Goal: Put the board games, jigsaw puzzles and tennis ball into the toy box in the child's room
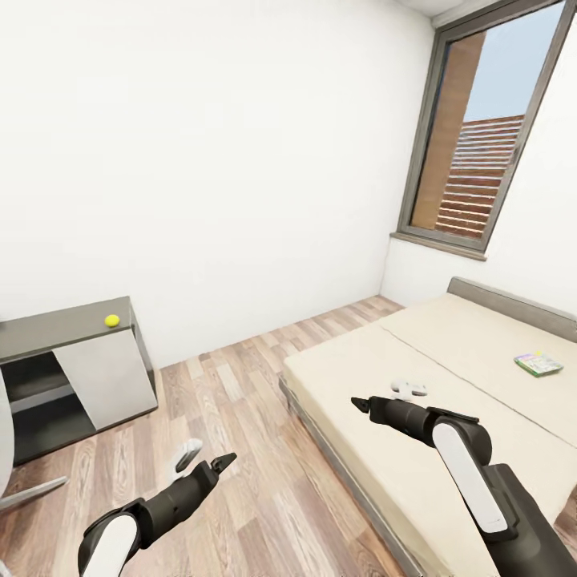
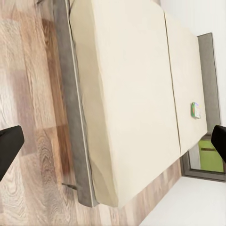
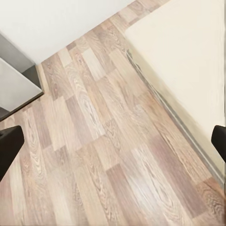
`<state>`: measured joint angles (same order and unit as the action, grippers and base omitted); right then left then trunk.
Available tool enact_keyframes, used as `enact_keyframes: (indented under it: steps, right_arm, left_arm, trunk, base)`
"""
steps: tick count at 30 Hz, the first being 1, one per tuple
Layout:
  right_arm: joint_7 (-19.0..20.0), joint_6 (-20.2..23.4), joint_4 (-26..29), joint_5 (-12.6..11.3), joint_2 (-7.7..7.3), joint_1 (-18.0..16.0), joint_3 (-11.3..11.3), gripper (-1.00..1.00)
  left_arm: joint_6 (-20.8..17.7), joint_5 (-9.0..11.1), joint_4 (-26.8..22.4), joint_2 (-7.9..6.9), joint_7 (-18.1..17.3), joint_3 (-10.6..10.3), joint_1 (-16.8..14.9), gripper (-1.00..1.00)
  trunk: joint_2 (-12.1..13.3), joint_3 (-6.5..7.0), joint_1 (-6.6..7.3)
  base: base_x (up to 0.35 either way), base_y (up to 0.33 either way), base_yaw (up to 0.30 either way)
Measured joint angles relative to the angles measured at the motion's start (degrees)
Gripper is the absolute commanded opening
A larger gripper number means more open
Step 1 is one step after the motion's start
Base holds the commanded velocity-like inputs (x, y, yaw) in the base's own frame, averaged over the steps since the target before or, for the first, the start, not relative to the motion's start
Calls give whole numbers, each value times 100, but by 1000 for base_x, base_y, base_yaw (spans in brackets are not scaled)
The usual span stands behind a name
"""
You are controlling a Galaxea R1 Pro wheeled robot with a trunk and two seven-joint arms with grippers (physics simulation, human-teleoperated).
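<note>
One board game (image 1: 538, 363), a small flat green box, lies on the bed (image 1: 449, 377) near the low headboard; in the left wrist view the board game (image 2: 195, 109) shows far across the beige mattress (image 2: 127, 94). A yellow tennis ball (image 1: 111, 320) rests on a low dark grey desk (image 1: 72, 328) by the wall. My left gripper (image 1: 204, 458) hangs open over the wood floor, its fingertips (image 2: 9, 146) wide apart. My right gripper (image 1: 385, 397) is open above the bed's near corner, its fingertips (image 3: 9, 146) also spread. The table and toy box are out of view.
Light wood-plank floor (image 1: 240, 385) runs between the desk and the bed frame (image 3: 174, 113). A tall dark-framed window (image 1: 473, 136) stands behind the bed. Part of a white chair (image 1: 6, 449) shows at the left edge.
</note>
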<state>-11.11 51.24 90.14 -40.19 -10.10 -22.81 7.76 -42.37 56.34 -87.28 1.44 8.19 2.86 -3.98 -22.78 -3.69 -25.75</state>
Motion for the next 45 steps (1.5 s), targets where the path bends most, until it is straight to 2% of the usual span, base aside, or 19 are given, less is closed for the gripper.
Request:
enact_keyframes:
  steps: [10,29,45]
  right_arm:
    - [-4,0,22,1,17,1,5,100]
    - [-5,-1,30,2,10,1,-3,100]
    - [-7,0,34,0,5,2,-3,100]
  left_arm:
    - [0,0,-1,-4,-27,8,1,100]
    - [0,2,-2,-2,-52,12,8,100]
    - [0,0,0,-8,-47,10,8,100]
  trunk:
    - [0,0,0]
    - [-1,0,1]
    - [0,0,1]
  base:
    - [-100,-209,62]
    - [-24,-49,224]
    - [-2,-114,49]
